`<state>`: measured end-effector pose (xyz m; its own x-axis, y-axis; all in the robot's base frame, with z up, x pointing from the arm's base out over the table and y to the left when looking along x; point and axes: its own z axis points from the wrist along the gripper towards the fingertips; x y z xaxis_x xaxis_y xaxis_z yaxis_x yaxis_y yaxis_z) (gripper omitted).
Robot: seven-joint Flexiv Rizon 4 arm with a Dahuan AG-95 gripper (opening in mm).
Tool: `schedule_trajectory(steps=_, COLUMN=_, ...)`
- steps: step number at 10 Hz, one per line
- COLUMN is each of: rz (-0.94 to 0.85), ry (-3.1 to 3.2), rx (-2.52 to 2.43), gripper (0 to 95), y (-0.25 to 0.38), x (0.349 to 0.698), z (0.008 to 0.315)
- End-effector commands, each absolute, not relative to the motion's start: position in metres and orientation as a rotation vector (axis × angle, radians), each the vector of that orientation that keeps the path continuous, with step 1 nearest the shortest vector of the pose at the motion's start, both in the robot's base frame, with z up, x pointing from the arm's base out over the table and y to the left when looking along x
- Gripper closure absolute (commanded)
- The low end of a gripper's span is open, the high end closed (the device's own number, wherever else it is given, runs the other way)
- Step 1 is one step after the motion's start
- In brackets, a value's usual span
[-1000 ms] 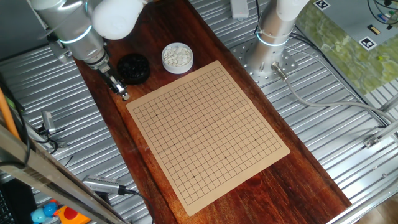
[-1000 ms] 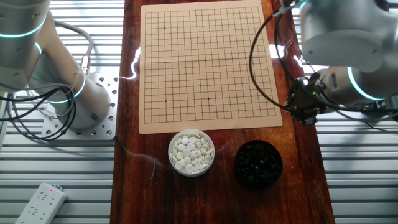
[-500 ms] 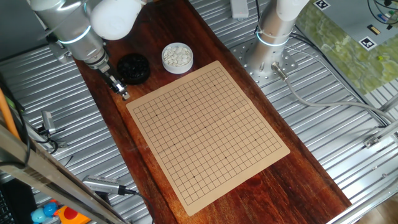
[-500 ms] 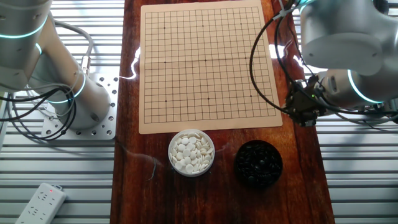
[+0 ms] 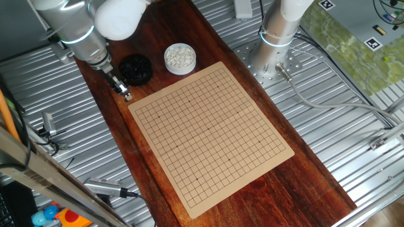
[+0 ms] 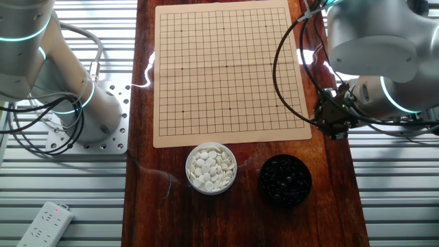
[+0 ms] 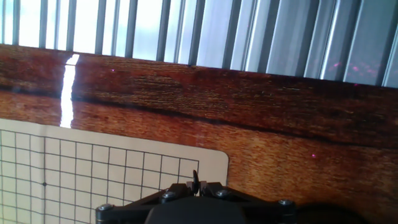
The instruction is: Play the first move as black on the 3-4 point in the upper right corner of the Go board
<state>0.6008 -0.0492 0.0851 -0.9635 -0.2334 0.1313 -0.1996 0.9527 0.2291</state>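
Observation:
The Go board lies bare on the dark wooden table, and it also shows in the other fixed view. My gripper hangs just off the board's corner, next to the bowl of black stones. In the other fixed view the gripper is over the wood beside the board's near right corner, above the black bowl. In the hand view the gripper is shut on a thin dark black stone seen edge-on, with the board's rounded corner just beyond.
A bowl of white stones stands beside the black bowl, left of it in the other fixed view. A second arm's base stands off the table's far side. Ribbed metal surfaces flank the wood. A power strip lies at the lower left.
The gripper has barely shifted, staying by the board's corner near the black bowl. The board and the bowls are unchanged.

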Motion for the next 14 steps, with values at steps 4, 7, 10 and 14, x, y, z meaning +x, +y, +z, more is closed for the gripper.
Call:
schedule_trajectory(steps=4, rz=-0.338, ry=-2.927, rx=0.470, gripper=95.0, y=-0.049, x=0.601, z=0.085)
schedule_trajectory(steps=7, rz=-0.342, ry=-2.923, rx=0.510, gripper=95.0, y=-0.049, x=0.601, z=0.085)
schedule_trajectory(steps=10, rz=-0.346, ry=-2.917, rx=0.542, gripper=95.0, y=-0.049, x=0.601, z=0.085)
schedule_trajectory(steps=14, rz=-0.343, ry=-2.922, rx=0.565, gripper=95.0, y=-0.045, x=0.591, z=0.090)
